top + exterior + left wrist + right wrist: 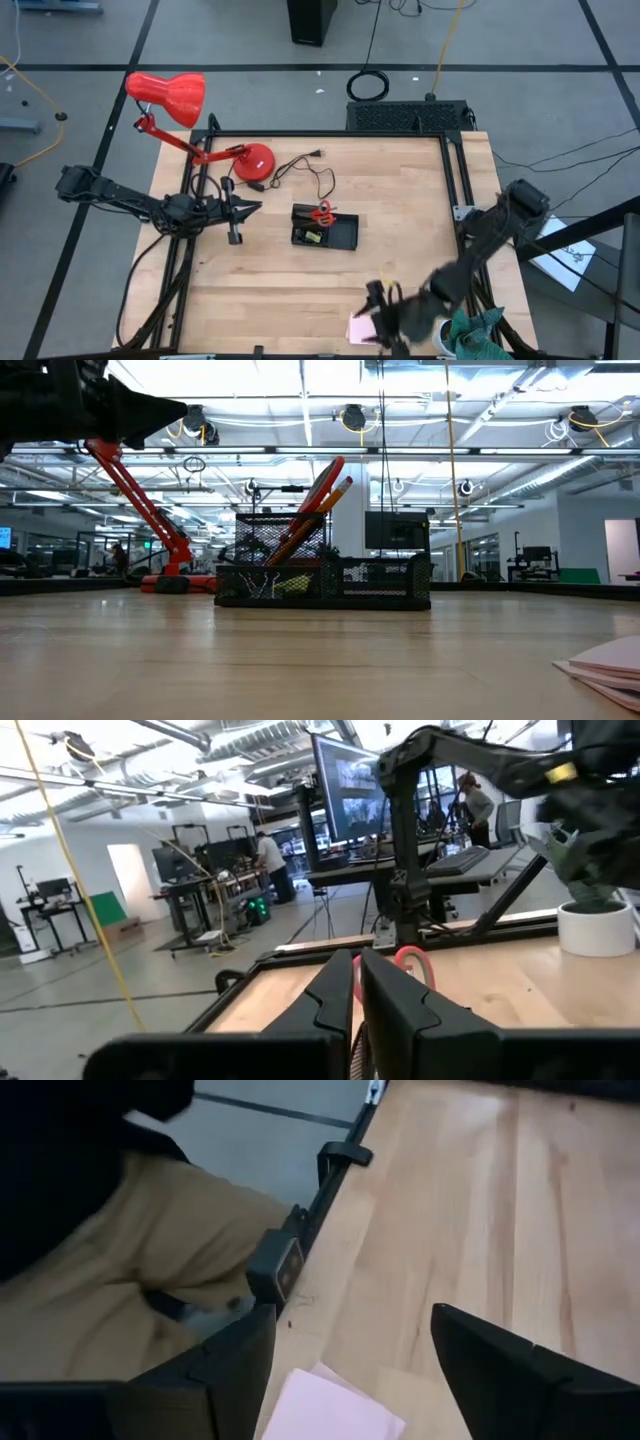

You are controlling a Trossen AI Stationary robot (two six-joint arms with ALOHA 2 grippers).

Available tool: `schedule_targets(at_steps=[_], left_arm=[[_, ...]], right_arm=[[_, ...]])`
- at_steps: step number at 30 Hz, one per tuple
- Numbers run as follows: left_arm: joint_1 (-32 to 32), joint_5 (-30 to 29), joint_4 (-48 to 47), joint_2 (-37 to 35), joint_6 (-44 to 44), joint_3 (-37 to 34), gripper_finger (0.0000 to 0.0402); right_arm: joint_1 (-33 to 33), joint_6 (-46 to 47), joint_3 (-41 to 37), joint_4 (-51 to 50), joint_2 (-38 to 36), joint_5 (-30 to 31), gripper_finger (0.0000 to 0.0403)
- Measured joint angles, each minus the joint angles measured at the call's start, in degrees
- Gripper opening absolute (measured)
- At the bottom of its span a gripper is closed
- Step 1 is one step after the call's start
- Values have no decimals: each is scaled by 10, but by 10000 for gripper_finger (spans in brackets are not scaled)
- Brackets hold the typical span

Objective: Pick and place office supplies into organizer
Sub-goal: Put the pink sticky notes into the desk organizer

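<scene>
One black organizer [325, 231] on the tabletop [300, 290], one pair of red-handled scissors [322, 212] standing in it, and one orange pencil [312, 512] leaning beside them. One small yellow item [313, 237] inside, one pink sticky-note pad [362, 328] at the near edge. One red desk lamp [190, 120], one black cord [305, 170].

You have a red desk lamp [190, 115] at the far left corner of the wooden tabletop [400, 210], its round base [252, 161] resting on the wood and its shade [170, 95] hanging out past the edge. Its black cord [305, 170] curls loosely across the surface just beside the base. A white cup [598, 927] stands near the right edge. Beyond the tabletop you can see people [268, 865] at workstations.
</scene>
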Motion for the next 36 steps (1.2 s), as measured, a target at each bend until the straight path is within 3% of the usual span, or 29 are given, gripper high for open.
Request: schedule_targets(at_steps=[5,10,16,24,36], left_arm=[[0,0,0,0,-24,0,29],[0,0,0,0,-63,0,18],[0,0,-2,0,-107,0,3],[0,1,-52,0,-125,0,27],[0,2,-84,0,-112,0,6]], right_arm=[[50,26,99,-103,68,94,257],[68,88,148,-156,125,92,255],[79,124,159,-155,177,93,254],[74,124,159,-156,214,153,254],[82,99,178,-175,248,151,253]])
